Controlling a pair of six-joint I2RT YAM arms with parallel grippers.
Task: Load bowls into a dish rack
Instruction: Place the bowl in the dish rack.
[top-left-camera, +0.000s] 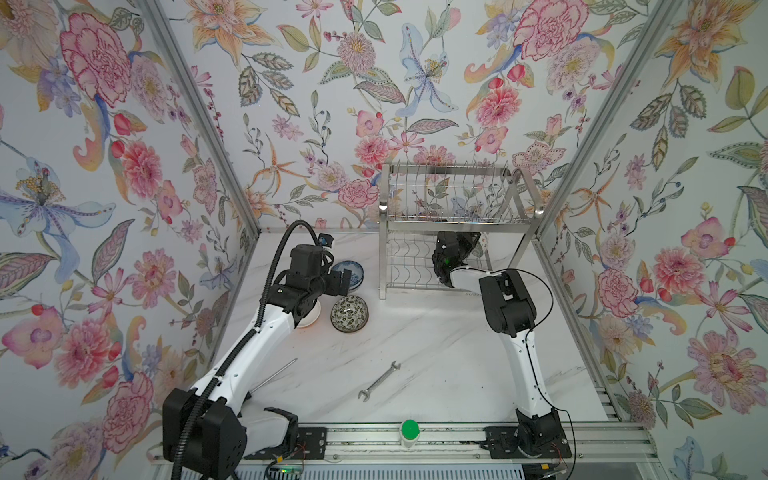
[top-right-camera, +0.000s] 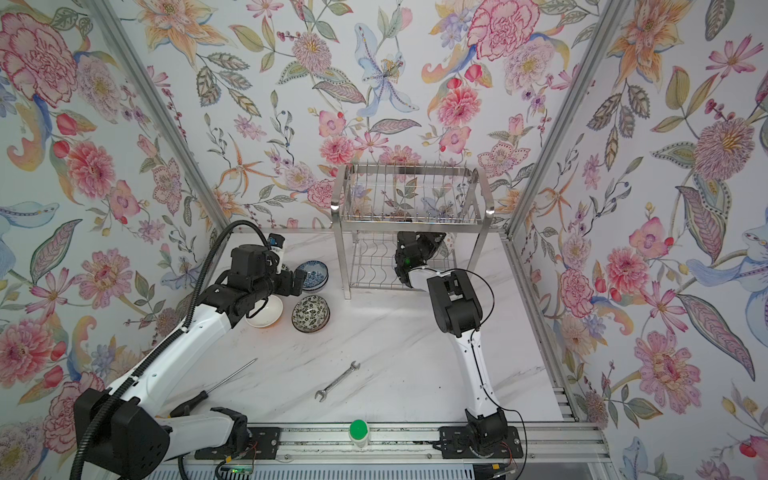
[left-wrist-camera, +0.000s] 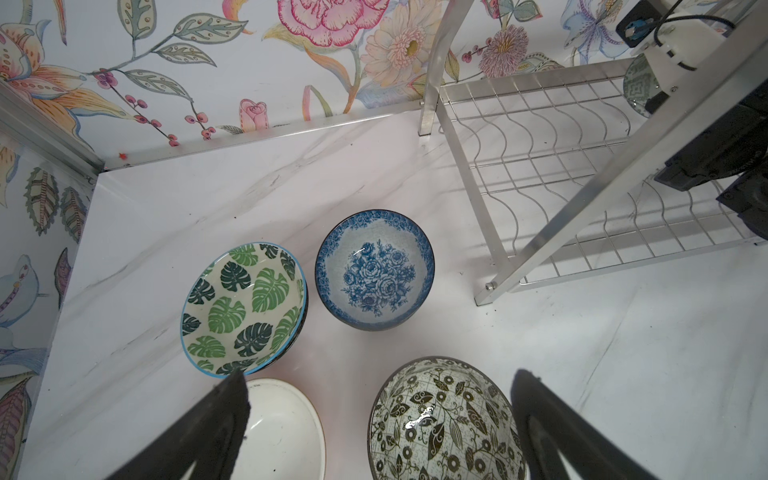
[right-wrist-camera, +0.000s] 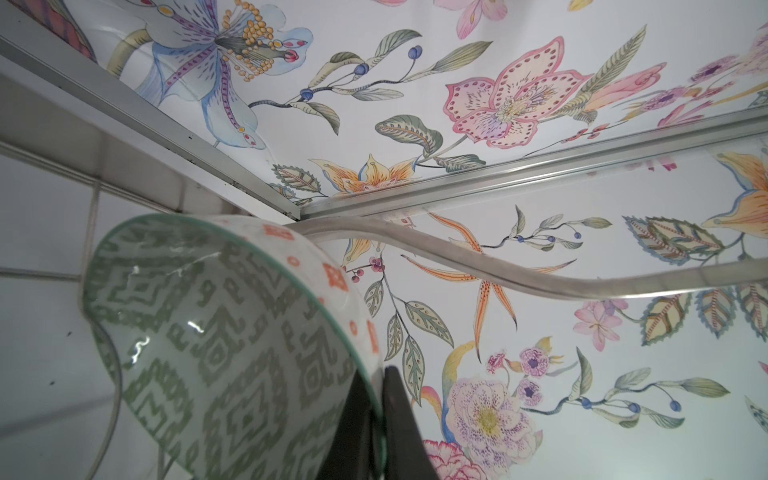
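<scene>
The dish rack (top-left-camera: 457, 226) stands at the back right. Under its upper tier, over the wavy lower grid (left-wrist-camera: 582, 166), my right gripper (right-wrist-camera: 376, 399) is shut on the rim of a bowl (right-wrist-camera: 216, 332) that is green-patterned inside and orange-marked outside, tilted on its side against a rack wire (right-wrist-camera: 498, 266). My left gripper (left-wrist-camera: 380, 374) hangs open above the bowls on the table. These are a green-leaf bowl (left-wrist-camera: 245, 307), a blue-and-white bowl (left-wrist-camera: 374, 270), a black-and-white bowl (left-wrist-camera: 444, 424) and a white bowl (left-wrist-camera: 282, 432). Nothing is between its fingers.
A wrench (top-left-camera: 380, 380) lies on the marble table toward the front middle, and a screwdriver (top-right-camera: 216, 386) lies by the left arm. A green-capped item (top-left-camera: 409, 430) sits on the front rail. Floral walls close in the left, back and right sides.
</scene>
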